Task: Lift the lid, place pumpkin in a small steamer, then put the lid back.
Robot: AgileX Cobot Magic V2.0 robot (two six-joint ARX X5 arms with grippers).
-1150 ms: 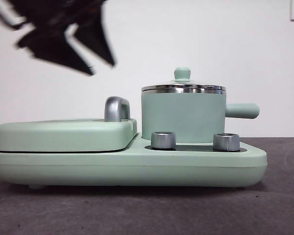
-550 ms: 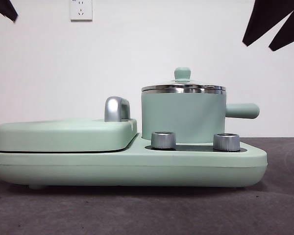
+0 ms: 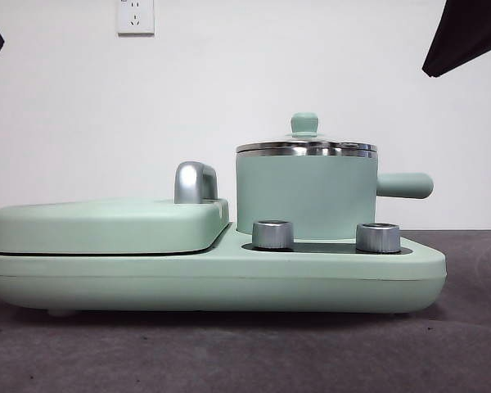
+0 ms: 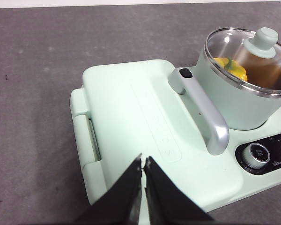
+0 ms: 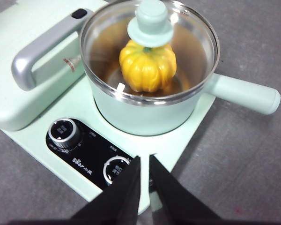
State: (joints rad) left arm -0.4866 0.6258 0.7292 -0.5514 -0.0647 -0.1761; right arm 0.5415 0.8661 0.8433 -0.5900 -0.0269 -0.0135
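The small steamer (image 3: 307, 196) stands on the right of the mint-green base, its side handle pointing right. The lid (image 3: 306, 147) sits closed on it, knob on top. Through the glass the pumpkin (image 5: 147, 68) shows inside the pot; it also shows in the left wrist view (image 4: 230, 68). It is hidden in the front view. My right gripper (image 5: 144, 161) is shut and empty, high above the base's knobs in front of the steamer (image 5: 150, 103). My left gripper (image 4: 143, 161) is shut and empty, high above the flat cover.
The wide base (image 3: 213, 282) carries two silver knobs (image 3: 272, 234) and a large flat cover (image 3: 106, 225) with a chrome handle (image 3: 194, 182) on the left. Black arm tips show at the top corners (image 3: 466, 37). Grey table lies around.
The large blurred dark arm at the upper left a second ago has moved left. Both arms now show only as smaller black tips at the top corners. Steamer and lid have not moved.
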